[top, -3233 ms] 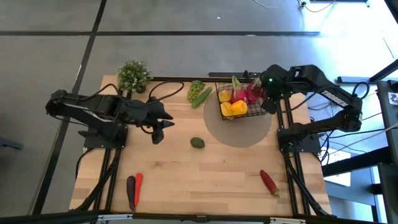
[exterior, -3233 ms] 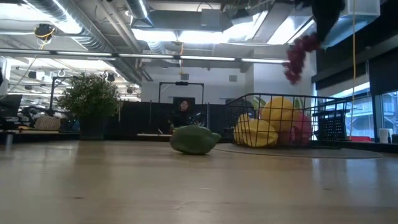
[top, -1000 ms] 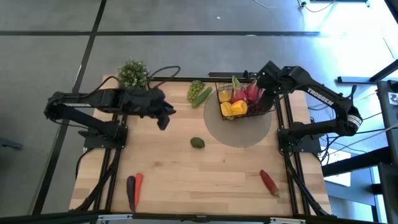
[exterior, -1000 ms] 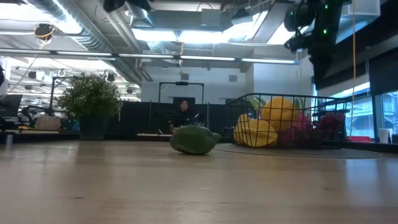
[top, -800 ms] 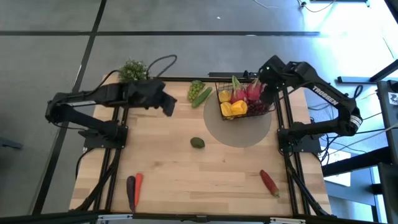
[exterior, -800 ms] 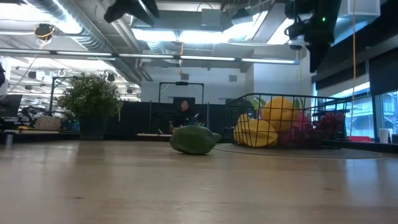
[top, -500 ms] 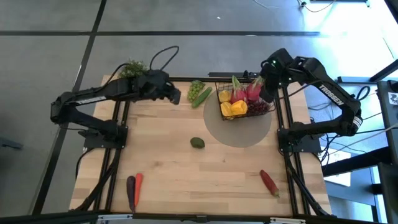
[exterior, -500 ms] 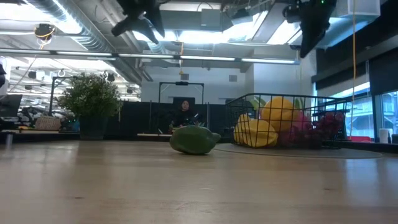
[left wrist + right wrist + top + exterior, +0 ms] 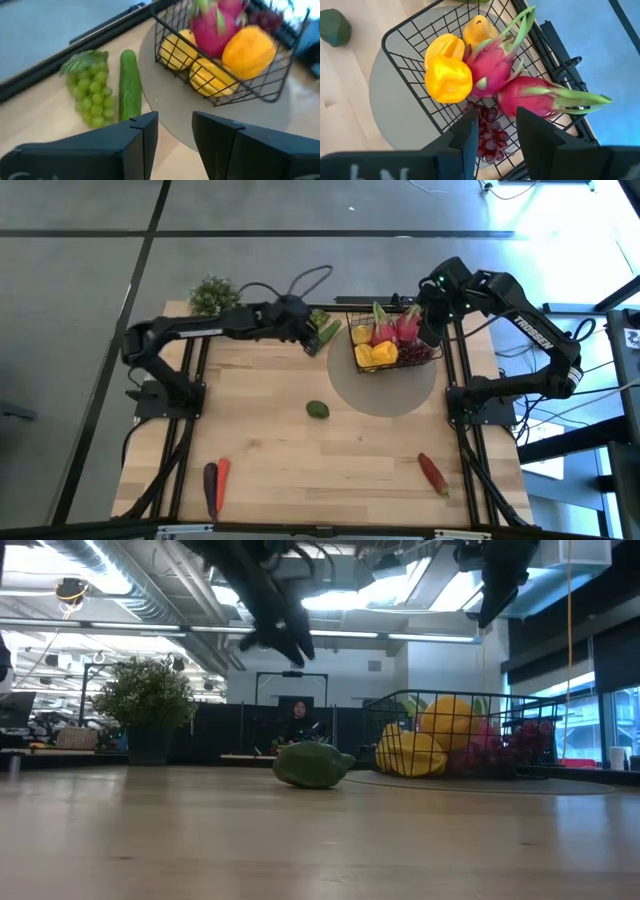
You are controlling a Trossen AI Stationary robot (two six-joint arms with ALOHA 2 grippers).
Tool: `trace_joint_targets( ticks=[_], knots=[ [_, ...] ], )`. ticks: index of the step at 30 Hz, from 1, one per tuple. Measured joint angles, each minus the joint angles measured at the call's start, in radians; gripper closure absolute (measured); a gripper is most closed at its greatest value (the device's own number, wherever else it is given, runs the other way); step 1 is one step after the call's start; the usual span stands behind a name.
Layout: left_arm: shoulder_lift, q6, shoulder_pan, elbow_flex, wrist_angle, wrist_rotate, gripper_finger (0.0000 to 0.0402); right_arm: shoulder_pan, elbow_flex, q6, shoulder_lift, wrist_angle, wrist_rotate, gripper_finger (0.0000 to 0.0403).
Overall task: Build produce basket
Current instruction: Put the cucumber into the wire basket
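**Basket half filled, both arms raised at the far side**

Pale wooden counter [image 9: 300,450] carried a grey round mat at its far right, and on that mat stood the black wire basket [image 9: 385,345]. Inside it lay two pink dragon fruits [image 9: 520,95], a yellow pepper [image 9: 447,77], a starfruit [image 9: 479,27] and purple grapes [image 9: 487,130].

Just left of the basket, on the bare wood, the green grapes [image 9: 90,90] and the cucumber [image 9: 130,85] lay side by side, touching or nearly so. An avocado [image 9: 317,410] sat alone near the counter's middle. A chili [image 9: 433,472] lay at the near right; a carrot [image 9: 221,477] and an eggplant [image 9: 210,488] lay together at the near left. A potted plant [image 9: 212,295] stood at the far left corner.

The left end effector [image 9: 175,132] hung above the cucumber and green grapes, jaws parted and empty. The right end effector [image 9: 495,130] hovered above the basket, over the purple grapes, jaws likewise parted and empty.
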Motion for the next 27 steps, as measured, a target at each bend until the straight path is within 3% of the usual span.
trace_joint_targets(
  ticks=[13,18,23,27],
  knots=[
    [0.226,0.422,0.01,0.0,0.028,0.082,0.0292,0.0,0.0,-0.024,0.0,-0.002,0.0,0.0279],
    [0.265,0.466,0.021,0.0,0.03,0.081,0.0292,0.0,0.0,-0.026,0.0,-0.002,0.0,0.0279],
    [0.275,0.49,0.032,0.0,0.036,0.012,0.0292,0.0,0.0,-0.026,0.0,-0.002,0.0,0.0279],
    [0.275,0.451,0.057,0.0,0.036,0.048,0.0292,0.0,0.0,-0.026,0.0,-0.002,0.0,0.0279]
  ],
)
